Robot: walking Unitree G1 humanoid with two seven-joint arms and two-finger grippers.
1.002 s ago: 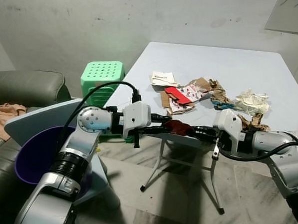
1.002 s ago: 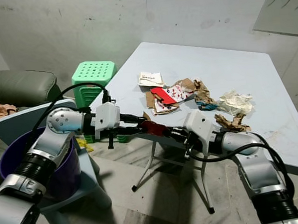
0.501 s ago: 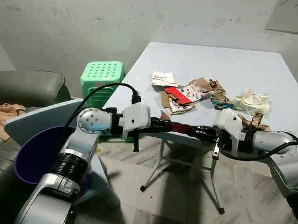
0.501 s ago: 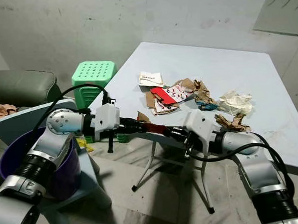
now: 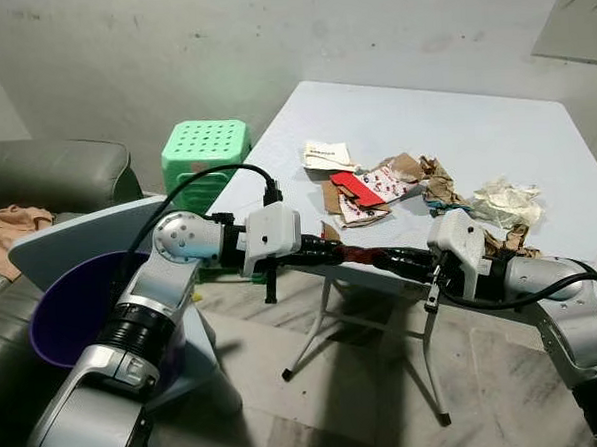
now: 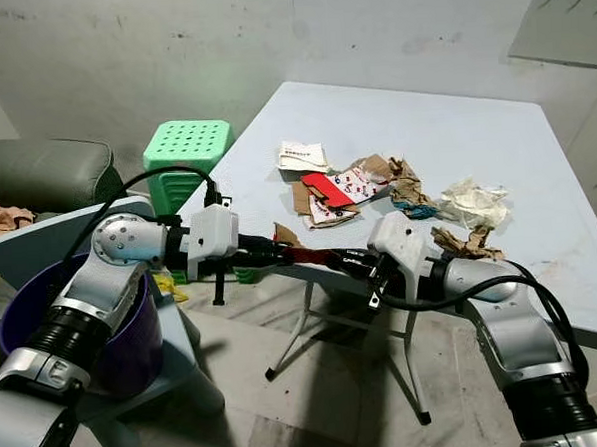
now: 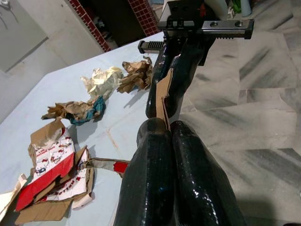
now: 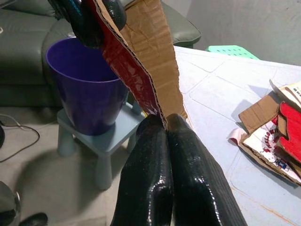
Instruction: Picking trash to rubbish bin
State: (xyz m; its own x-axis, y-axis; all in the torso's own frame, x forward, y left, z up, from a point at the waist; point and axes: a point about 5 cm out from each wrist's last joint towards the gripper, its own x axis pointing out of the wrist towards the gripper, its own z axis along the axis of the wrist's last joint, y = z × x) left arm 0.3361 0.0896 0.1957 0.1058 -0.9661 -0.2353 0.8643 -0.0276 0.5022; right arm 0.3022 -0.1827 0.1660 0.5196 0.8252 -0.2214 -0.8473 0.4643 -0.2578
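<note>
Both tools meet just off the near edge of the pale blue table [image 5: 494, 123], and each pinches an end of one torn strip of cardboard [image 8: 141, 70], red-printed on one face and plain brown on the other. The left tool [image 5: 332, 250] has its two black fingers pressed together on the strip's end nearer the bin; the right tool [image 5: 380, 257] has its fingers closed on the other end. The strip spans between them, held in the air in front of the table edge.

On the table lie one flattened red-and-white printed carton [image 5: 362, 192], one small white printed card [image 5: 325, 156], one twist of brown paper with a blue scrap [image 5: 441, 191], one crumpled cream wrapper [image 5: 505, 201] and one crumpled brown wad [image 6: 463, 241].

One purple rubbish bin [image 6: 124, 338] stands on a low grey-blue stool [image 5: 83, 227] beside the left arm, well apart from the strip. One green plastic stool [image 5: 204, 148] stands behind it, next to a grey sofa [image 5: 46, 175].
</note>
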